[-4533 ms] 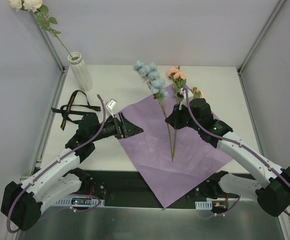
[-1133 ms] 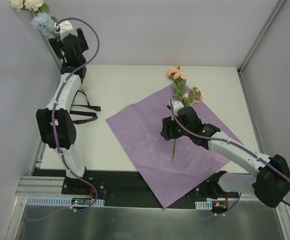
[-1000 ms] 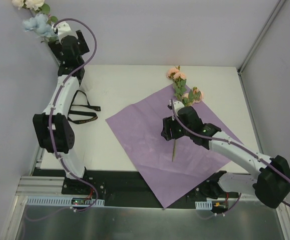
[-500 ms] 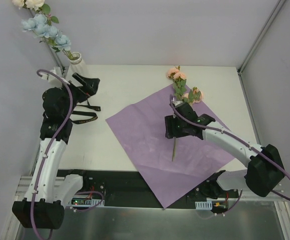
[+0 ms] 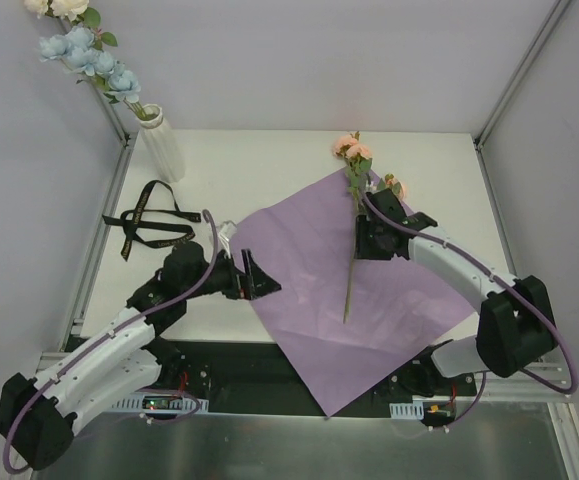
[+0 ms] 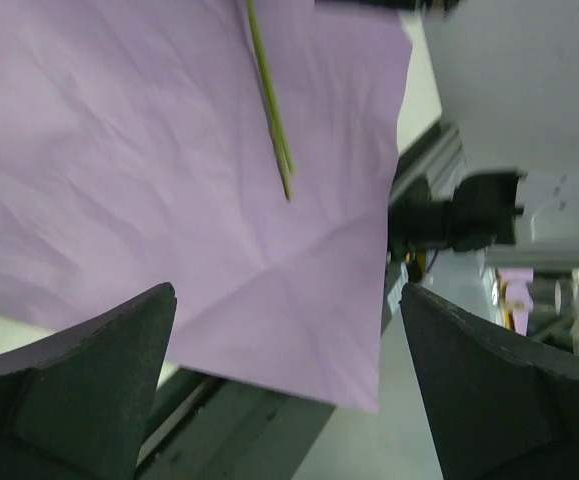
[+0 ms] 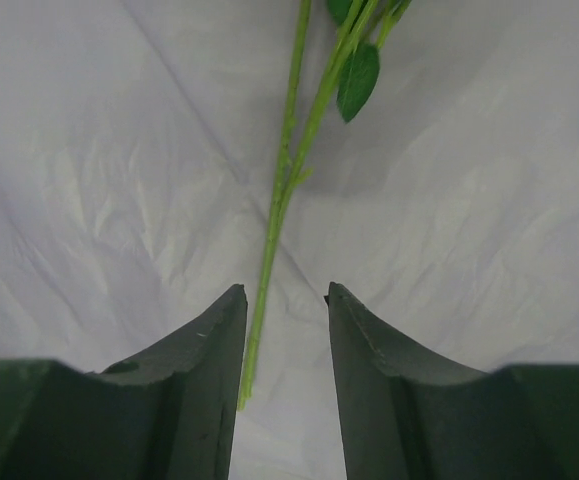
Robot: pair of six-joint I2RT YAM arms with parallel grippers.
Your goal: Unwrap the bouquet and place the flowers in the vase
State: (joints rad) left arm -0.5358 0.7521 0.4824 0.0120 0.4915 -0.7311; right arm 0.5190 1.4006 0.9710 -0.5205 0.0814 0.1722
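Observation:
The bouquet is undone: its purple paper (image 5: pixel 309 290) lies flat on the table. A peach-pink rose stem (image 5: pixel 350 270) rests on the paper, blooms (image 5: pixel 350 148) toward the back. My right gripper (image 5: pixel 362 243) hovers over the upper stem. In the right wrist view the right gripper (image 7: pixel 284 300) is partly open with jaws either side of the green stem (image 7: pixel 274 230), not pinching it. The white ribbed vase (image 5: pixel 162 142) at the back left holds blue flowers (image 5: pixel 89 58) and white ones (image 5: pixel 54 8). My left gripper (image 5: pixel 260 281) is open at the paper's left edge, empty (image 6: pixel 289 380).
A black ribbon (image 5: pixel 149 222) lies in loops on the table left of the paper, in front of the vase. Metal frame posts stand at the back corners (image 5: pixel 514 90). The paper's near corner (image 5: pixel 334 405) overhangs the table's front edge above the arm bases.
My left arm came down from the vase, leaving the blue flowers in it, and now sits low by the paper. My right gripper moved up the stem and opened its jaws partway.

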